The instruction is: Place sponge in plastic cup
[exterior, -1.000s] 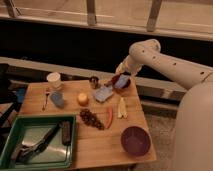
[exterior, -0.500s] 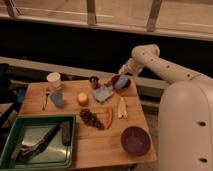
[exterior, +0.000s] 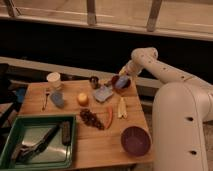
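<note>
Sponge (exterior: 123,83): small dull-blue block at the far right edge of the wooden surface (exterior: 100,145), near the back corner. It is in or just over a dark bowl; whether it rests there or is lifted just off it, cannot tell.

Handling, by judgement: light, soft and compressible, with a rough face that should not slip. Not fragile. It will yield under a pinch, so a hold across the two broad opposite faces near mid-height should seat best; a corner hold would let it twist. It looks about as tall as the cup, so it should go in end-first, and may stand proud of the rim.

Hand (exterior: 126,72): at the sponge, arm reaching in from the right over the back edge. Cannot tell whether it is spread clear of the block or pressed onto it.

Near by: pale blue flat pad (exterior: 102,94) just left of the sponge and toward the front; small dark metal cup (exterior: 94,81) beyond that. Neither is the target.

Plastic cup (exterior: 53,79): white, upright, mouth up, at the back left corner, well apart from the sponge. Carrying the sponge there means crossing the full width of the back row, over the metal cup.

Further out: yellow round fruit (exterior: 82,99), blue-grey rounded piece (exterior: 56,99), purple bowl (exterior: 135,140) front right, green tray (exterior: 40,118) front left.
</note>
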`<state>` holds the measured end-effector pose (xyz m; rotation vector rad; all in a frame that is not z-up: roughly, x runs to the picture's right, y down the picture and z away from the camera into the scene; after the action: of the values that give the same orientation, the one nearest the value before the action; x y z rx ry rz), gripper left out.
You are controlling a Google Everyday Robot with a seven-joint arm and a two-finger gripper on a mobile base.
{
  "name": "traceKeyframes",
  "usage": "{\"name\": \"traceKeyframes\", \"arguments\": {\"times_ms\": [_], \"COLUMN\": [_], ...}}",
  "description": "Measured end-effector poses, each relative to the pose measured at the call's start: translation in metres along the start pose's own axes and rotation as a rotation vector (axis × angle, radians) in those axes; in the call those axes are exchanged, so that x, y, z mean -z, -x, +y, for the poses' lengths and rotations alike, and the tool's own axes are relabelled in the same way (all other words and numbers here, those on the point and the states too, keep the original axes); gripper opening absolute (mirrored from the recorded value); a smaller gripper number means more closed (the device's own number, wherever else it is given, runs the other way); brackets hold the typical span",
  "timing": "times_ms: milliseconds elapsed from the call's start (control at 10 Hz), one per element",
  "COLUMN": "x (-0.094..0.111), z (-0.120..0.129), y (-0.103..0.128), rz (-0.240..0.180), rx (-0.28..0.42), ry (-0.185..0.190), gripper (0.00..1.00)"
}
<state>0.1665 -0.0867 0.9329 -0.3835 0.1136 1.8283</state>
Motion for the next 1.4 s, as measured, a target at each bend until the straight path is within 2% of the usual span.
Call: {"name": "traceKeyframes", "arguments": {"times_ms": [300, 600, 1200, 1300, 1400], "x": [-0.007, -0.028, -0.042, -0.044, -0.045], "z": [-0.008, 0.003, 0.007, 0.007, 0.006], "y": [0.004, 0.006, 0.0, -0.001, -0.002], "rz": [-0.016, -0.001, 0.024, 0.026, 0.028], "rx": [0.013, 0.022, 0.041, 0.045, 0.046], "ry": [-0.004, 0.019, 0.019, 0.014, 0.01], "gripper": [0.63, 0.63, 0.63, 0.57, 0.47]}}
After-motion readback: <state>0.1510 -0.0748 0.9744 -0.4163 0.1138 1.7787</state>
